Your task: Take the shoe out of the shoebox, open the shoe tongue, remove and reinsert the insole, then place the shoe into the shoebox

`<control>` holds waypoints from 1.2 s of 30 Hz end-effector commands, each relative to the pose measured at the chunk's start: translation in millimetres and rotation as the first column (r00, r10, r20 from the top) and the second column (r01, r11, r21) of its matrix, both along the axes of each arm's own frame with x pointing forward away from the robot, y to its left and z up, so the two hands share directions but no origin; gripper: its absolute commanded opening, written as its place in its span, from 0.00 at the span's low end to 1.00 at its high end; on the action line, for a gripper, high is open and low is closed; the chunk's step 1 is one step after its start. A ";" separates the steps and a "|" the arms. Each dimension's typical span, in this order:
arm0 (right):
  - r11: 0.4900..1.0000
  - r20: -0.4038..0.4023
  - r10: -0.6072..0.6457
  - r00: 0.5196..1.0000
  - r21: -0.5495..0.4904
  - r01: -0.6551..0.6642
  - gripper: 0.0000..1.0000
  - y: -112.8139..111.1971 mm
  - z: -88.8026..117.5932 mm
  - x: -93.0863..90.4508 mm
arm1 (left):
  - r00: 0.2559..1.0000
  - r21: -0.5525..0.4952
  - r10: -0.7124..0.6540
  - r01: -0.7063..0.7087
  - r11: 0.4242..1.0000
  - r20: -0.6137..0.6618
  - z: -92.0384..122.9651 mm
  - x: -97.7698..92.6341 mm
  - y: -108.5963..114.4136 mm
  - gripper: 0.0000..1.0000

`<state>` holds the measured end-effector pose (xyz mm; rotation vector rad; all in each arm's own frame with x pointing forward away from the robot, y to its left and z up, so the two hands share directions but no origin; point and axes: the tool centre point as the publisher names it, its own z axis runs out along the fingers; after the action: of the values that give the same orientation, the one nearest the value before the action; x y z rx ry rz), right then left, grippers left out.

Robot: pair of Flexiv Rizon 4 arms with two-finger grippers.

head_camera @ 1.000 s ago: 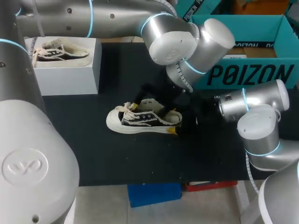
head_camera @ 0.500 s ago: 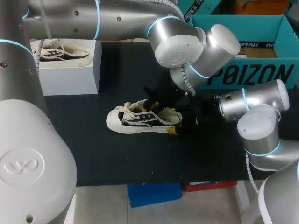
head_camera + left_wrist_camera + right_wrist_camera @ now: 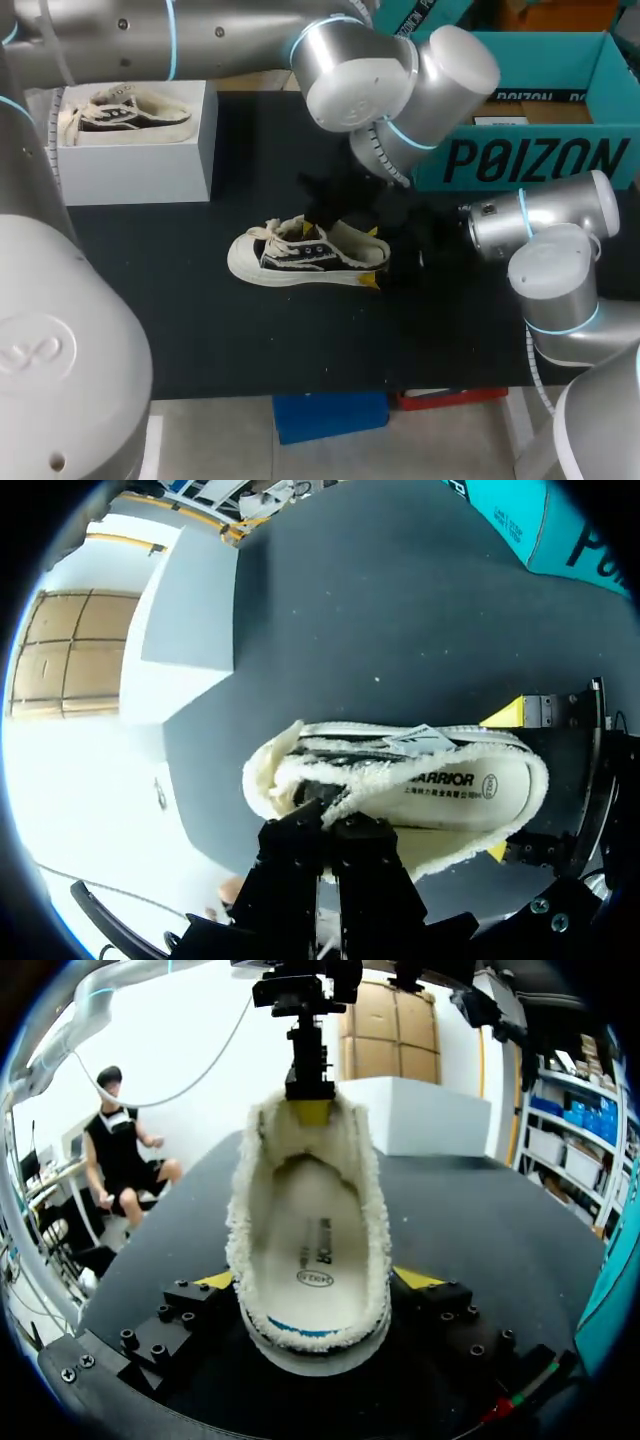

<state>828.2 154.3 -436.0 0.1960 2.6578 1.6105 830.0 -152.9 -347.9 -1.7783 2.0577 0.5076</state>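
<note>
The shoe [image 3: 300,258] lies on its sole on the black table [image 3: 200,330], outside any box, toe toward the robot's left and heel toward its right. Its fleece-lined opening faces up, and the pale insole [image 3: 450,795] lies flat inside it.

The right gripper [image 3: 372,258] is at the heel. Its yellow-tipped fingers [image 3: 415,1278] are spread wide, one on each side of the shoe, both against the sole edge and clasping it.

The left gripper [image 3: 330,830] comes down over the front of the opening, by the tongue and laces. Its two dark fingers are drawn close together with only a thin slit between them. Whether a piece of the tongue is caught in that slit cannot be told.

At the back left of the table stands a white box [image 3: 150,165] with a second shoe [image 3: 125,110] lying in its open top, laces up. At the back right stands the teal shoebox [image 3: 530,160], its top open and a brown inside showing. It holds no shoe.
</note>
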 end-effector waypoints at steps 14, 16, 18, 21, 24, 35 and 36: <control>1.000 0.000 -0.002 1.000 -0.002 0.002 0.00 2.0 -2.8 0.9 | 0.991 -0.097 0.102 -0.094 0.991 0.082 11.1 -15.2 61.7 0.00; 1.000 0.000 -0.002 1.000 -0.002 0.002 0.00 2.0 -2.8 0.9 | 0.989 -0.106 0.121 -0.111 0.988 0.084 10.7 -15.2 67.9 0.00; 1.000 0.000 -0.002 1.000 -0.002 0.002 0.00 2.0 -2.8 0.9 | 0.986 -0.115 0.139 -0.129 0.985 0.092 9.7 -14.9 73.0 0.00; 1.000 0.000 -0.002 1.000 -0.002 0.002 0.00 2.0 -2.8 0.9 | 0.984 -0.120 0.152 -0.141 0.983 0.095 8.9 -12.5 78.9 0.00; 1.000 0.000 -0.002 1.000 -0.002 0.002 0.00 2.0 -2.8 0.9 | 0.982 -0.118 0.159 -0.147 0.982 0.099 6.3 -12.1 83.1 0.00; 1.000 0.000 -0.002 1.000 -0.002 0.002 0.00 2.0 -2.8 0.9 | 0.977 -0.117 0.195 -0.185 0.976 0.083 -0.2 -12.2 100.7 1.00; 1.000 0.000 -0.002 1.000 -0.002 0.002 0.00 2.0 -2.8 0.9 | 0.976 -0.118 0.199 -0.189 0.975 0.087 0.3 -11.9 102.9 1.00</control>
<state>828.8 156.4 -435.8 0.1949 2.6576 1.6106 819.4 -59.5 -348.2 -2.0279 1.8805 0.3846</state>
